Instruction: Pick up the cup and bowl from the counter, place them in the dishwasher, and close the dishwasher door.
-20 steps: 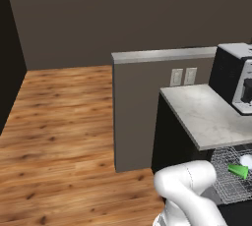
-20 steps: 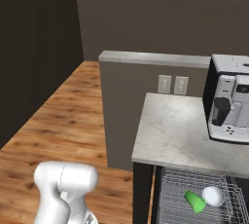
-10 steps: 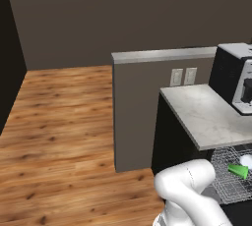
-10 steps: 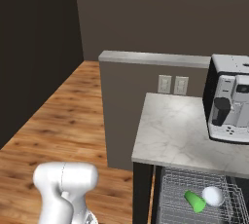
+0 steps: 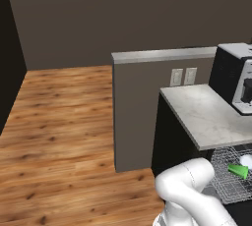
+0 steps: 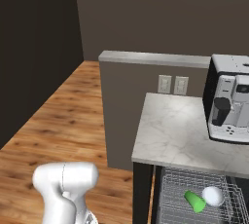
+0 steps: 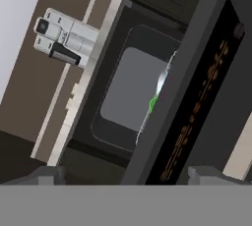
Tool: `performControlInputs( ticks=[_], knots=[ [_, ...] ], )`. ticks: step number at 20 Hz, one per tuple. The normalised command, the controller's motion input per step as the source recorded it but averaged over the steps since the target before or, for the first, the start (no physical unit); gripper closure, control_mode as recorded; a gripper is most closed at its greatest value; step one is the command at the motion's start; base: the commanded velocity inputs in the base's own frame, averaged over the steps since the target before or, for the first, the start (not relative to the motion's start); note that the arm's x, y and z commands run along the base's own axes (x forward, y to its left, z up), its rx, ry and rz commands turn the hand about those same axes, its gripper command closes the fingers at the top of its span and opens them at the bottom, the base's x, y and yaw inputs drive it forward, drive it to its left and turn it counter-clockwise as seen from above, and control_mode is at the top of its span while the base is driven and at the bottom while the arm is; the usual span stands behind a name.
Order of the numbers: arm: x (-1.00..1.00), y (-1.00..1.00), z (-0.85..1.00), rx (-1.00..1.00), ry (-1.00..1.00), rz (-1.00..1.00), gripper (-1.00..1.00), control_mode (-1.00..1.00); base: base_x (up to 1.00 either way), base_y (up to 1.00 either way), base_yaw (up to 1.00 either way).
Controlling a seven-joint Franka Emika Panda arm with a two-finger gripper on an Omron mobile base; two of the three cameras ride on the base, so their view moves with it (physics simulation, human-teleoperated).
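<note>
The green cup (image 6: 195, 201) lies on its side in the dishwasher's silver wire rack (image 6: 168, 189), with the white bowl (image 6: 213, 196) right beside it. The left base view shows the cup (image 5: 238, 171) and bowl (image 5: 246, 160) in the rack (image 5: 221, 193) under the marbled counter (image 5: 206, 117). In the hand view my gripper (image 7: 129, 177) stands open, holding nothing, close to the dishwasher door (image 7: 206, 92), a black panel that runs slantwise across the picture. Past the door's edge a sliver of the green cup (image 7: 153, 103) shows.
A black-and-silver coffee machine (image 6: 231, 99) stands on the counter (image 6: 175, 135) at the right. A grey partition wall with sockets (image 6: 146, 101) rises behind the counter. Wooden floor (image 5: 59, 136) stretches to the left, and a dark wall (image 6: 34, 47) bounds it.
</note>
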Motion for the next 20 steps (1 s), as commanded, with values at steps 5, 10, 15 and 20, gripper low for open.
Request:
performControlInputs(
  ticks=[5,10,15,20],
  knots=[
    [0.0,-0.41,-0.47,-0.03,-0.04,0.03,-1.0,-1.0,0.0,0.0,0.0],
    [0.0,-0.43,-0.51,-0.02,-0.04,0.02,-1.0,-1.0,0.0,0.0,0.0],
    [0.0,-0.26,-0.76,-0.02,-0.02,0.04,-1.0,-1.0,0.0,0.0,0.0],
    [0.0,-0.13,-0.82,-0.04,-0.02,0.04,-1.0,-1.0,0.0,0.0,0.0]
  ],
)
